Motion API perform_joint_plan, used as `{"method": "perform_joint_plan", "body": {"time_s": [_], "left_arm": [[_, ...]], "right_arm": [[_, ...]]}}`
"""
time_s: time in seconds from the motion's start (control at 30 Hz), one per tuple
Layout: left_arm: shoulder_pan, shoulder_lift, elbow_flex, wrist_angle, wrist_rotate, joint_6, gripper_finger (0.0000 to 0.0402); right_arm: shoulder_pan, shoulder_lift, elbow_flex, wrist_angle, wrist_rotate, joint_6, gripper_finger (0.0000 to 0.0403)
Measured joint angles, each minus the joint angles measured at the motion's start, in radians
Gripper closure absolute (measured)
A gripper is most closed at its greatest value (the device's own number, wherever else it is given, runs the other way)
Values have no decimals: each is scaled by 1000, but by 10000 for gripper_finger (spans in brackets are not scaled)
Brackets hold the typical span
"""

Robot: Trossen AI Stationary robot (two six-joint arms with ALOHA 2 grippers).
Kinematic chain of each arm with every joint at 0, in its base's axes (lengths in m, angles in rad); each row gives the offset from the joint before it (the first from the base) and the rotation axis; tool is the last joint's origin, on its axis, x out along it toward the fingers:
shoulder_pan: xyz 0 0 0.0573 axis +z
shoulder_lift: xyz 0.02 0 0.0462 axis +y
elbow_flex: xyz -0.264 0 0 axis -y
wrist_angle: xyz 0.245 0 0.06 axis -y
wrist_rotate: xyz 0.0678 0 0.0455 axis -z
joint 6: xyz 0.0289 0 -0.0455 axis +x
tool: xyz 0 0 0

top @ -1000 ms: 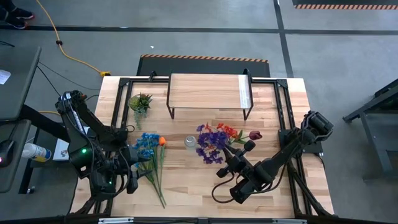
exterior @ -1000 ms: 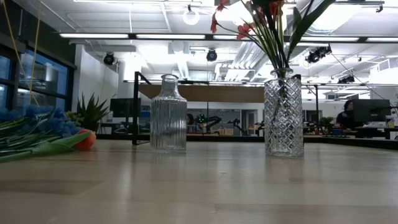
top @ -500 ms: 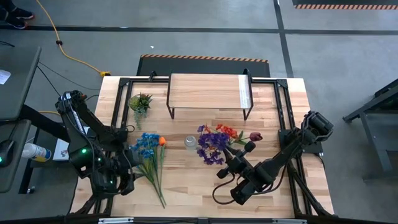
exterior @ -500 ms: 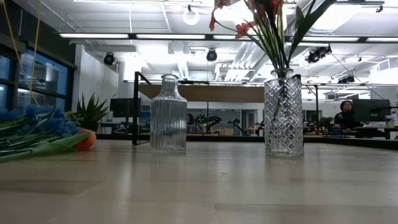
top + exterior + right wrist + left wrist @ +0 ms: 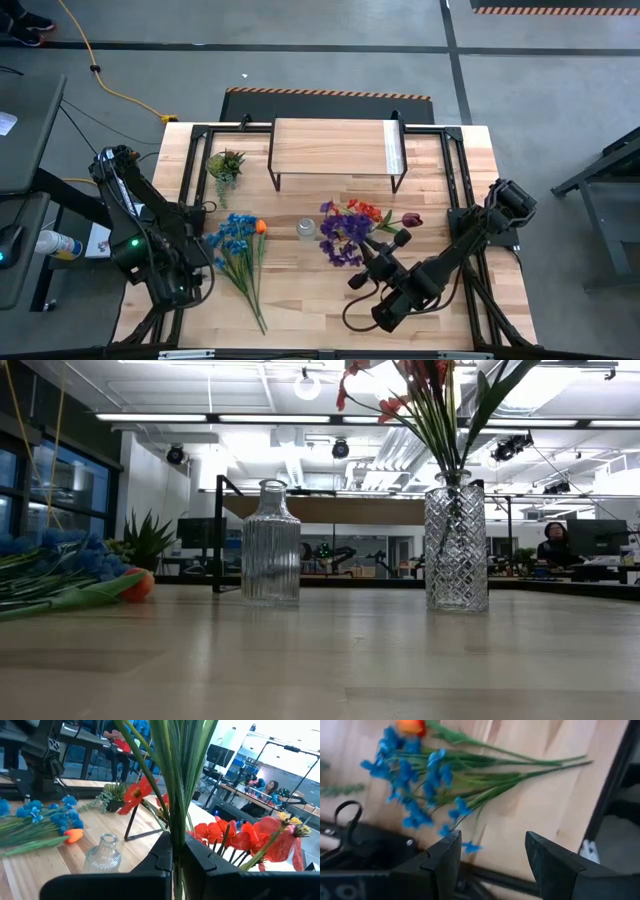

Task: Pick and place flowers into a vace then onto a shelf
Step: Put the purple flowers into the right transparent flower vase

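Note:
The red, purple and maroon flowers (image 5: 350, 228) stand with their stems in a diamond-cut glass vase (image 5: 456, 550) at the table's middle. My right gripper (image 5: 362, 258) is shut on their stems above the vase. The blue flowers with one orange bloom (image 5: 238, 240) lie flat on the table at the left. My left gripper (image 5: 492, 862) hangs open over the table's left edge beside them, touching nothing. A ribbed glass vase (image 5: 306, 229) stands empty between the two bunches. The shelf (image 5: 335, 148) stands at the table's far side. My right gripper pinches the bundle of green stems (image 5: 176, 827) between its two fingers, below the blooms. The fingers come level from the table's near right side and lie across the stems. The stems stand upright, their lower ends in the diamond-cut vase, which rests on the table.
A small spiky potted plant (image 5: 225, 163) sits at the far left, beside the shelf's left legs. A black frame (image 5: 455, 180) runs around the tabletop. Bare wood lies along the near edge between the arms. A person (image 5: 270, 787) sits in the room beyond the table.
My left gripper has tipped over to point more steeply down and has drawn a little toward the table's left edge, staying open. My right gripper has kept its hold on the stems.

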Motion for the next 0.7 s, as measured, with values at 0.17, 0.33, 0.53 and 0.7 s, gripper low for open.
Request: {"method": "perform_joint_plan", "body": {"time_s": [0.17, 0.33, 0.53, 0.7], "left_arm": [[0, 0, 0, -41, 4, 0, 149], [0, 0, 0, -47, -10, 0, 149], [0, 0, 0, -47, -22, 2, 149], [0, 0, 0, -47, -32, 3, 149]], "right_arm": [[0, 0, 0, 17, 20, -25, 393], [-1, 0, 0, 15, 22, -27, 393], [-13, 0, 0, 3, 15, -27, 393], [-32, 10, 0, -1, 9, -27, 393]]}}
